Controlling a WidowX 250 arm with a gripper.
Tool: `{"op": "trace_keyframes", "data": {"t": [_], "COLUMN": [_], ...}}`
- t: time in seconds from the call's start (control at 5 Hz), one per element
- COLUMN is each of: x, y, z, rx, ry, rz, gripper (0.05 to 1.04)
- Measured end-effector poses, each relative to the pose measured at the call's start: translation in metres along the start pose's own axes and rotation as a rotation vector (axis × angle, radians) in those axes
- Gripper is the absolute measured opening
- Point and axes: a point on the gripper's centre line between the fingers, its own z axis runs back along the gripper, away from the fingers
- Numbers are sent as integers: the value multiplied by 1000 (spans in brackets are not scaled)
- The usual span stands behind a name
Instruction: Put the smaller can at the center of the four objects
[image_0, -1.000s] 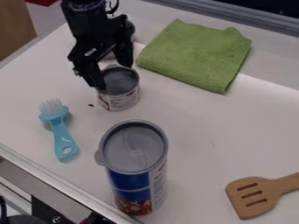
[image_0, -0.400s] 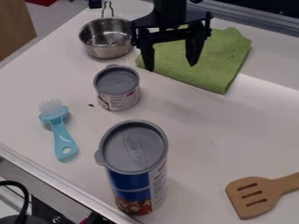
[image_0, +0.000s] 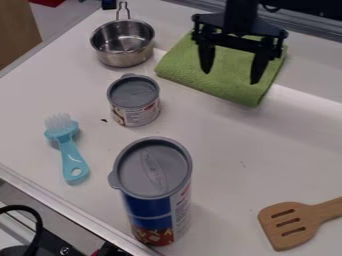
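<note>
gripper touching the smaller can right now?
Apart. The camera view shows the gripper over the green towel, fingers spread, with bare tabletop and towel visible between it and the smaller can.

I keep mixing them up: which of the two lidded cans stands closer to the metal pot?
The short can is closer, with the pot just behind it. The tall blue can stands farther from the pot.

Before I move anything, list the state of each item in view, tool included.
Tool: open, holding nothing
Smaller can: upright, lid on
Larger can: upright, lid on
Metal saucepan: upright, uncovered
Green cloth: folded, lying flat
Blue dish brush: lying down
Slotted wooden spatula: lying flat
</note>
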Motion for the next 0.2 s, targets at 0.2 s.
{"op": "trace_keyframes", "data": {"t": [0.2], "x": [14], "y": [-9], "z": [-2], "rx": [4], "ry": [25], "rz": [-120], "gripper": [999]}}
